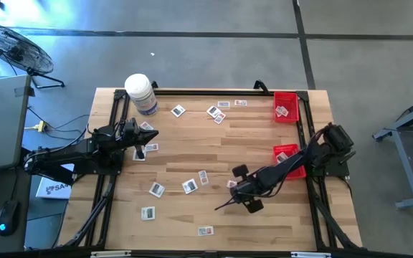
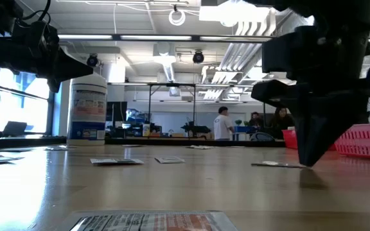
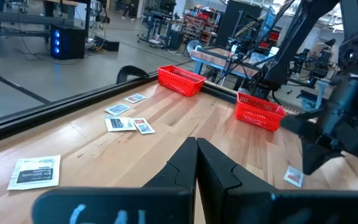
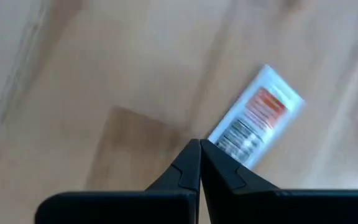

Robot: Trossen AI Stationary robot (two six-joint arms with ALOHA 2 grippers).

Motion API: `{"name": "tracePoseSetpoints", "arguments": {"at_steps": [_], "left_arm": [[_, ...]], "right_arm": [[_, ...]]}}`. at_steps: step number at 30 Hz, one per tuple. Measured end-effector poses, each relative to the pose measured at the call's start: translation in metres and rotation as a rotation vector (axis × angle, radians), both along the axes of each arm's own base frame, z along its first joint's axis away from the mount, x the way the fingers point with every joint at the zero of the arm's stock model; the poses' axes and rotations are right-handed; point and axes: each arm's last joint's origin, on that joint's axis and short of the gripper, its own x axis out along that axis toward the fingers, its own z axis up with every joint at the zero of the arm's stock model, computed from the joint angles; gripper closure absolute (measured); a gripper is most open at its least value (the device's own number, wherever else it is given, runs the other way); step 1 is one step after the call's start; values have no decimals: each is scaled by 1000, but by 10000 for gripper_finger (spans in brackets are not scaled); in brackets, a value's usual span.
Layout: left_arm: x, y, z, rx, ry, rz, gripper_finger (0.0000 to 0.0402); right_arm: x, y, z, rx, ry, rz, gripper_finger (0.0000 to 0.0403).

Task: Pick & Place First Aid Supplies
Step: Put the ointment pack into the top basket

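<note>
Right gripper [image 4: 199, 146] pinching packet [image 4: 257, 116]

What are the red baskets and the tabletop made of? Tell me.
Red baskets: probably moulded plastic, going by the uniform glossy red and open lattice walls. Tabletop: wood, apparently butcher block with a smooth sealed finish, going by the parallel light strips with grain.

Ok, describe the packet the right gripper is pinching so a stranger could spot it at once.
Start from the two red baskets along the wooden table's right side and follow the right arm to the right gripper, tips down on the boards. The packet lies there, small, flat and white with reddish and dark print. Unlike the loose packets scattered around, its edge sits between shut fingertips.
</note>
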Motion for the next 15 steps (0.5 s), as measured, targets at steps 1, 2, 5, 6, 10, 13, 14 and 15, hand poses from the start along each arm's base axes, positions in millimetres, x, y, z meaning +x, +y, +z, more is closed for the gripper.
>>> {"name": "tracePoseSetpoints", "arguments": {"at_steps": [1,2,5,6,10,13,14,15], "left_arm": [[0,0,0,0,0,0,401],[0,0,0,0,0,0,401],[0,0,0,0,0,0,401],[0,0,0,0,0,0,401],[0,0,0,0,0,0,401],[0,0,0,0,0,0,401],[0,0,0,0,0,0,401],[0,0,0,0,0,0,401]], "right_arm": [[0,0,4,10,-17,-4,402],[0,0,8,17,-37,-16,402],[-1,-1,17,39,-57,-39,402],[-2,-1,20,44,-64,-38,402],[-4,-2,24,27,-62,24,398],[-7,-4,23,-10,-45,4,387],[-6,-5,23,-10,-52,-21,381],[-5,-6,23,-5,-57,-36,374]]}}
